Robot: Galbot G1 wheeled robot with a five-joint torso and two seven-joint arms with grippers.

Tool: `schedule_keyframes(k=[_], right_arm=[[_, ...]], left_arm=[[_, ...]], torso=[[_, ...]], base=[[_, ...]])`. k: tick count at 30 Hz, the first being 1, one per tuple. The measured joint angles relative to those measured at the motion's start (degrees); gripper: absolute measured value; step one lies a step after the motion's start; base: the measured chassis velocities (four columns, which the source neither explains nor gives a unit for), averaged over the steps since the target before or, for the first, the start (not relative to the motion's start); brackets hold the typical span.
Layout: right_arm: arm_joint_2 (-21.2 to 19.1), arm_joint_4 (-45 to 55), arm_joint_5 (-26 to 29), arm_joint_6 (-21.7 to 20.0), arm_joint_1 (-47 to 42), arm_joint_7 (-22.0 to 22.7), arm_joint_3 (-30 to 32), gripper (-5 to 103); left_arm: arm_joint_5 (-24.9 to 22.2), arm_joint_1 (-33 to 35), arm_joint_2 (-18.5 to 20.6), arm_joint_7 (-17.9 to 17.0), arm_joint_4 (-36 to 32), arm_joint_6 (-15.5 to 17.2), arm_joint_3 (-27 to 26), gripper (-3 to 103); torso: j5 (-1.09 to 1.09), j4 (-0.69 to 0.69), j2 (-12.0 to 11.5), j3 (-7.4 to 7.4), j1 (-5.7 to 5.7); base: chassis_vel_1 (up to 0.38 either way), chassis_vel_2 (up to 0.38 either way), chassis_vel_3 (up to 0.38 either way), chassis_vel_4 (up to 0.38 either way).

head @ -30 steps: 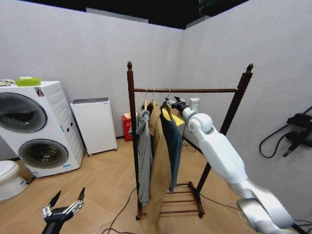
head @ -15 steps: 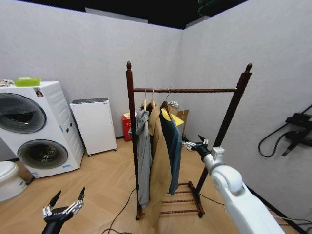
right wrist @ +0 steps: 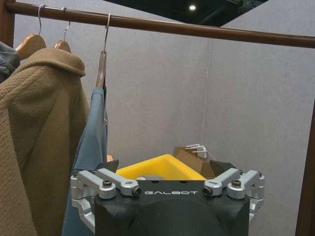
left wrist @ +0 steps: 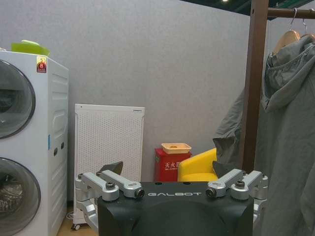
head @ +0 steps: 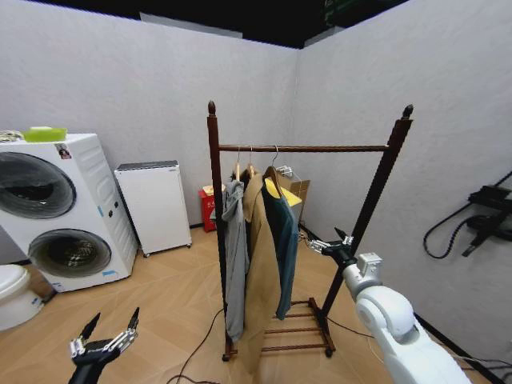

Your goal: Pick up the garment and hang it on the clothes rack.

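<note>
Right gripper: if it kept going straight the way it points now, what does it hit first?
Probably the yellow bin. The right gripper, fingers open, sits beside the clothes rack aimed past the hanging clothes at the yellow bin, and the teal one is nearest. Its wrist view shows a gap between them. Depth is unclear; it should pass beside the hem.

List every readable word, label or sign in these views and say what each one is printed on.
"GALBOT": on the black body of the left gripper.
"GALBOT": on the black body of the right gripper.
Chinese characters, seemingly "灭火": on the red box by the wall; too small to be sure.
Yellow-and-red sticker on the washing machine: too small to read.
</note>
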Motion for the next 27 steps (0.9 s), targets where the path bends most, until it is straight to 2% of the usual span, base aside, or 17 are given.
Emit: schedule_keyframes(k=[11, 18, 19, 20, 22, 27], right_arm=[[1.0, 1.8, -0.9, 0.1, -1.0, 0.7, -0.6, 100], [1.4, 2.1, -2.0, 2.4, -2.2, -0.6, -0.4, 100], [1.6, 2.3, -2.3, 2.6, -2.6, -0.8, -0.3, 100], [1.6, 2.5, -2.4, 2.7, -2.9, -0.9, -0.3, 100], [1.8, 2.8, -2.6, 2.8, -3.3, -1.0, -0.2, 100], [2.0, 3.1, -3.0, 2.9, -3.6, -1.1, -0.2, 100]], left_arm=[[0.0, 0.0, 0.0, 0.0, 0.0, 0.0, 0.0, 100], [0.0, 0.0, 0.0, 0.0, 0.0, 0.0, 0.0, 100], [0.0, 0.0, 0.0, 0.0, 0.0, 0.0, 0.0, 100], [0.0, 0.0, 0.0, 0.0, 0.0, 0.0, 0.0, 100], [0.0, 0.0, 0.0, 0.0, 0.0, 0.0, 0.0, 100], [0.0, 0.0, 0.0, 0.0, 0.0, 0.0, 0.0, 100]], torso=[[0.00, -0.01, 0.0, 0.00, -0.01], [0.02, -0.03, 0.1, -0.03, -0.09], [0.00, 0.01, 0.1, -0.04, -0.10], [-0.04, 0.00, 0.0, -0.03, -0.09], [0.02, -0.06, 0.0, -0.03, -0.07], [0.00, -0.02, 0.0, 0.01, 0.03]], base=[[0.091, -0.151, -0.168, 0.101], [0.133, -0.253, -0.271, 0.120], [0.017, -0.057, -0.221, 0.022], [-0.072, -0.057, -0.221, -0.040], [-0.107, -0.090, -0.121, -0.077], [-0.166, -0.094, -0.060, -0.139]])
